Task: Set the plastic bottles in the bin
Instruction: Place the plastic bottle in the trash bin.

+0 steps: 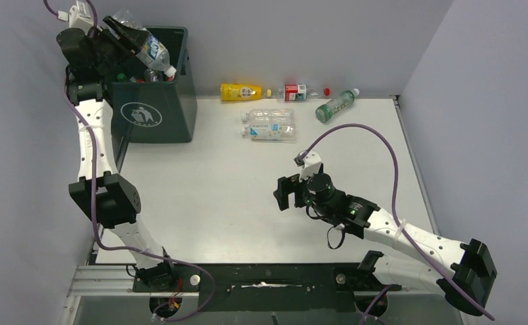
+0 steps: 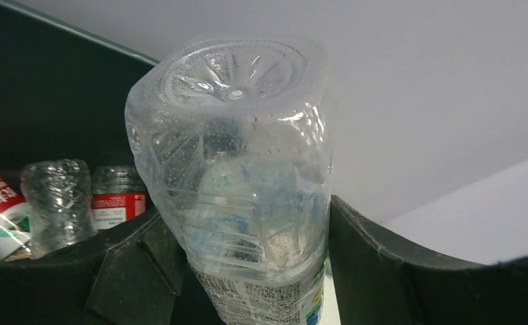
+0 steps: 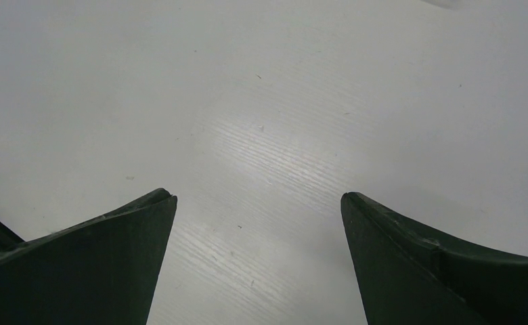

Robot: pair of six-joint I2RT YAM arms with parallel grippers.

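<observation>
Above the bin (image 1: 154,118), my left hand (image 1: 134,40) is gripping a bottle (image 1: 151,51) whose cap (image 1: 171,70) is sitting by its edge. I am fearing a bounce onto the desk (image 1: 234,203) on release. My right hand (image 1: 286,193) is hanging open.

On the left wrist view I lose the held bottle (image 2: 234,169) below its label: neck and cap run off the bottom edge. The left gripper (image 2: 244,210) hides the lower parts of the bottles (image 2: 58,196) inside the bin (image 2: 45,88). From above, I can't read the labels on the loose bottles (image 1: 270,125); they are too small.
</observation>
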